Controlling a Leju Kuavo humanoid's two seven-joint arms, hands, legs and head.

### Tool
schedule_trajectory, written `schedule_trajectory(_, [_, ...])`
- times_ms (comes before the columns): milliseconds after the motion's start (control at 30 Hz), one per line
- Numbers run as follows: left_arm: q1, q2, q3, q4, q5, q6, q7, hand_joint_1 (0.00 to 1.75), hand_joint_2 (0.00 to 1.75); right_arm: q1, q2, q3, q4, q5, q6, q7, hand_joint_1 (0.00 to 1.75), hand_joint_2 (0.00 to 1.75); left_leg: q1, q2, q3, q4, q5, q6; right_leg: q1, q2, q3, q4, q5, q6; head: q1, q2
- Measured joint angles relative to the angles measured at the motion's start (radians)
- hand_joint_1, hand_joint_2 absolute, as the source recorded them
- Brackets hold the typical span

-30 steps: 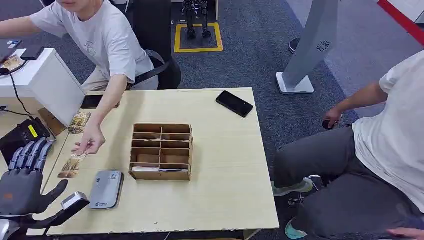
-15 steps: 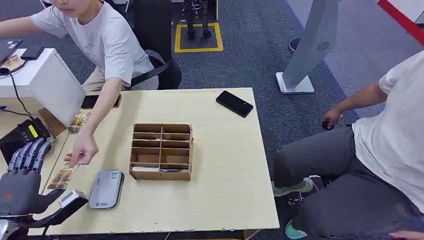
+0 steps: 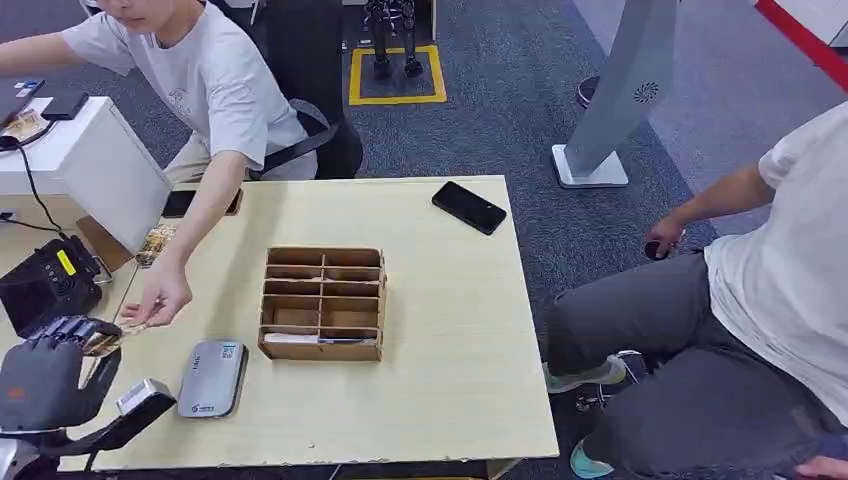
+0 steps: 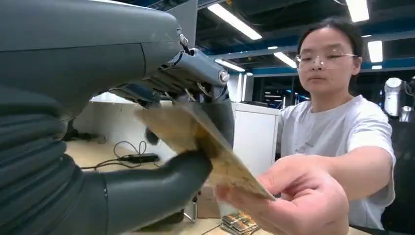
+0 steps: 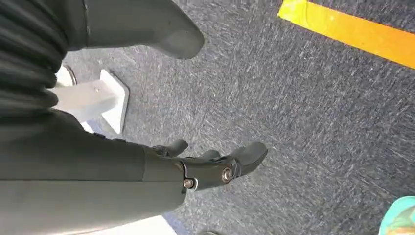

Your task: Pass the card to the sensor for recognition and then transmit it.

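Head view shows our left hand (image 3: 45, 375) raised over the tabletop's (image 3: 450, 330) front left corner, fingers curled over onto a card (image 3: 105, 342). In the left wrist view our thumb (image 4: 161, 183) presses the card (image 4: 205, 147) from below while darker fingers (image 4: 195, 73) close on it from above, so we grip it at one end. A person's hand (image 3: 160, 298) pinches the card's other end, just beyond our fingers. Our right hand (image 5: 215, 164) hangs over grey carpet, holding nothing, fingers loosely apart. On the tabletop, a grey card reader (image 3: 212, 378) lies near the front edge just beside our left hand; a wooden compartment box (image 3: 322, 303) stands at the middle; a black phone (image 3: 468, 207) lies near the far edge. A small stack of cards (image 3: 155, 243) rests at the left edge.
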State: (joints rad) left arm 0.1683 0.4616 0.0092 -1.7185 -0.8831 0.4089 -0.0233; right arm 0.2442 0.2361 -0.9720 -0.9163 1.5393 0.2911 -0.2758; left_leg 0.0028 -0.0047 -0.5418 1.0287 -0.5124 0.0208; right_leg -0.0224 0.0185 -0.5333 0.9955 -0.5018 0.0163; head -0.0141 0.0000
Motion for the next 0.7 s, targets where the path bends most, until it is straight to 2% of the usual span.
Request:
schedule_trajectory(133, [0.000,-0.001,0.000,0.000,0.015,-0.001,-0.008,1.75,1.75,0.001,0.000,0.000,-0.002,0.000,0.004,0.002,0.00,1.75,0.000,0.000,0.000,0.000,0.000,0.000,0.000,0.000,0.000,0.000,0.000,0.000,0.000,0.000])
schedule_trajectory(333, [0.001,-0.011,0.017,-0.001,0.148,-0.021,-0.084,1.75,1.75,0.001,0.000,0.002,-0.002,0.000,0.005,0.002,0.00,1.75,0.000,0.000,0.000,0.000,0.000,0.000,0.000,0.000,0.000,0.000,0.000,0.000,0.000,0.000])
schedule_trajectory(600, [0.002,-0.016,0.021,-0.002,0.158,-0.023,-0.092,1.75,1.75,0.001,0.000,0.003,-0.002,0.000,0.004,0.002,0.00,1.75,0.000,0.000,0.000,0.000,0.000,0.000,0.000,0.000,0.000,0.000,0.000,0.000,0.000,0.000])
schedule_trajectory(700, [0.001,-0.021,0.024,-0.002,0.234,-0.058,-0.103,1.75,1.75,0.000,0.000,0.003,-0.002,0.000,0.001,0.002,0.00,1.75,0.000,0.000,0.000,0.000,0.000,0.000,0.000,0.000,0.000,0.000,0.000,0.000,0.000,0.000])
